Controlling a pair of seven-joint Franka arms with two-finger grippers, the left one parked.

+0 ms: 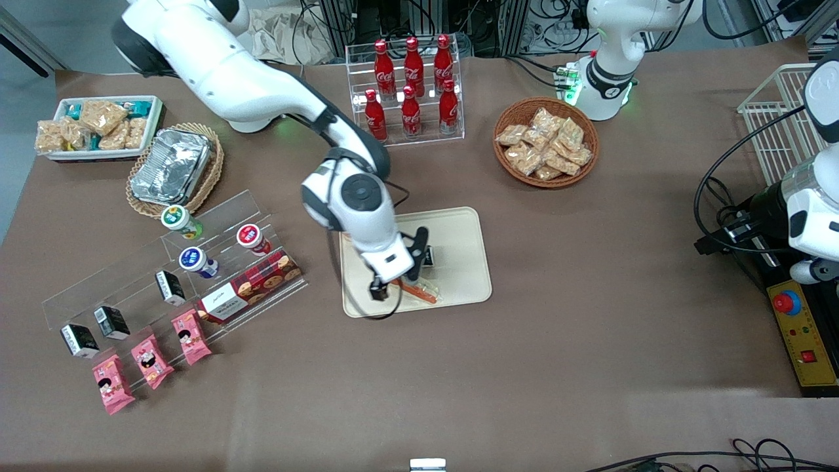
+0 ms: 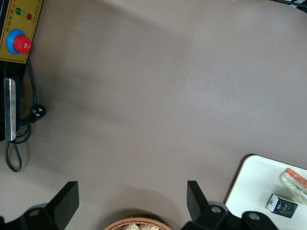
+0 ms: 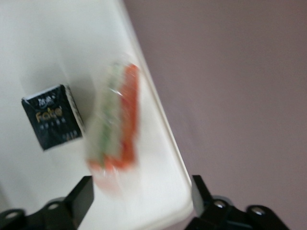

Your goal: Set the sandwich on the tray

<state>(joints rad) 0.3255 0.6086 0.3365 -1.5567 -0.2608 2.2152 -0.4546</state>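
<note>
**Sandwich lying on the tray, gripper spread above it**

The white right arm reaches from its base toward the front camera, elbow bent, wrist pointing down over the large flat cream-beige rectangular plastic tray (image 1: 459, 262) in the middle of the brown table (image 1: 590, 341). Its black two-finger gripper (image 1: 387, 288) hangs over the tray's edge nearest the front camera. In the right wrist view the two fingers stand wide apart with nothing between them (image 3: 139, 196).

The triangular plastic-wrapped sandwich with pale bread and orange and green filling (image 1: 419, 292) lies flat on the tray, close to the rim (image 3: 165, 143), just below the spread fingers and clear of them. Whether it touches the rim cannot be told. The left wrist view also shows it on the tray (image 2: 293, 182).

Just beside the sandwich, farther from the front camera, a small black carton with gold lettering (image 3: 50, 117) rests on the tray as well.

Farther from the front camera stands a clear acrylic rack of red cola bottles (image 1: 409, 85).
</note>
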